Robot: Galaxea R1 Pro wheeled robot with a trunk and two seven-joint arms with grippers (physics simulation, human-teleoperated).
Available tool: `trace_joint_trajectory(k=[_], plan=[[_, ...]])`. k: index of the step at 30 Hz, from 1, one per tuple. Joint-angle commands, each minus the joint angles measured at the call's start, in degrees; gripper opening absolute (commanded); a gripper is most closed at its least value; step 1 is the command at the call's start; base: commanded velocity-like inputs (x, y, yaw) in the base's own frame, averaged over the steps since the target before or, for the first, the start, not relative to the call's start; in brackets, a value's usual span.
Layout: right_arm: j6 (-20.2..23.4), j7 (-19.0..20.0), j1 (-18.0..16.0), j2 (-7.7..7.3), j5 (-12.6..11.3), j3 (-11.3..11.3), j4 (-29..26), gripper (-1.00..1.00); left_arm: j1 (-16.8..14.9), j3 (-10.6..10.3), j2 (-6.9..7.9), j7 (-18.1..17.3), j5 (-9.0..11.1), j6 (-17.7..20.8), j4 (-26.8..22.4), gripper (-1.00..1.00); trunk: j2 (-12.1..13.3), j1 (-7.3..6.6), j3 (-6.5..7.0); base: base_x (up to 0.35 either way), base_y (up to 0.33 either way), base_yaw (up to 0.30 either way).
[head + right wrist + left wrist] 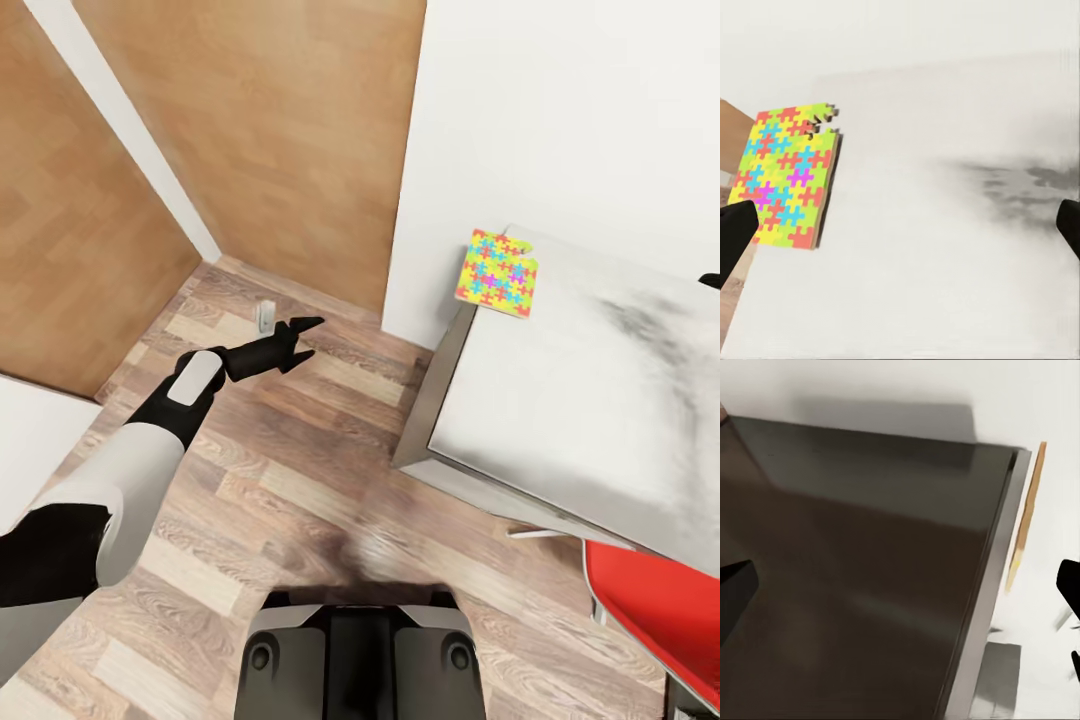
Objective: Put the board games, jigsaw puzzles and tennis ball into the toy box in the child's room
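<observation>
1. The main risk is to the thin, flat, multicoloured jigsaw puzzle square [496, 273]. It lies at the far corner of the long pale grey-white table [580, 400], and one of its edges appears to jut past the table edge. A careless nudge from a finger could push it over onto the wood plank floor [300, 480].

2. The puzzle is very thin and lies flat. Fingers coming straight down would probably struggle to get beneath it, so the grip could slip or merely slide the puzzle along.

3. The right gripper [900, 225] hangs above the table top with its jaws spread wide. In the right wrist view one dark fingertip [736, 232] shows just beside the puzzle's near corner, though whether it touches the puzzle cannot be told. The other fingertip is well apart from it, over bare, smudged table. The gripper holds nothing.

4. The left gripper [297, 340] reaches out over the floor, well apart from the table. Its fingers are parted and it holds nothing. A small white object [264, 316] shows beside its wrist, behind the fingers; what that object is cannot be told.

5. A red chair seat [655, 605] sits near the table's near edge, close to the robot's right side, and could catch the arm or base during a turn.
</observation>
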Motion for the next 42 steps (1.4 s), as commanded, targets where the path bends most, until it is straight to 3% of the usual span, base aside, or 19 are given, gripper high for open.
trace_joint_trajectory(k=[1, 14, 20, 29, 42], plan=[[0.24, -0.54, -0.02, 0.05, -0.55, 0.0, -0.04, 1.0, -0.09, -0.27, 0.14, -0.76, -0.21, -0.01, 0.12, 1.0, -0.09, 0.03, -0.04, 0.0, 0.0, -0.277], [0.24, -0.43, 0.84, 0.22, -0.61, -0.04, -0.15, 1.0, 0.11, -0.62, 0.2, -5.45, -1.31, -0.66, -1.28, 1.0, -0.09, 0.03, 0.28, 0.0, 0.0, -0.28], [0.24, -0.34, 0.96, 0.27, -0.63, 0.01, -0.19, 1.0, 0.63, -0.67, 0.1, -6.57, -3.21, -0.9, -3.08, 1.0, -0.09, 0.03, 0.42, 0.007, 0.006, -0.225], [0.24, -0.29, 1.08, 0.32, -0.69, 0.15, -0.21, 1.0, 1.73, -0.69, 0.29, -9.52, -5.3, -0.97, -5.04, 1.0, -0.09, 0.03, 0.51, 0.129, 0.09, -0.089], [0.24, -0.28, 1.12, 0.34, -0.69, 0.19, -0.22, 1.0, 2.73, -0.75, 0.48, -12.38, -6.18, -1.28, -6.64, 1.0, -0.09, 0.03, 0.54, 0.119, 0.049, -0.019]])
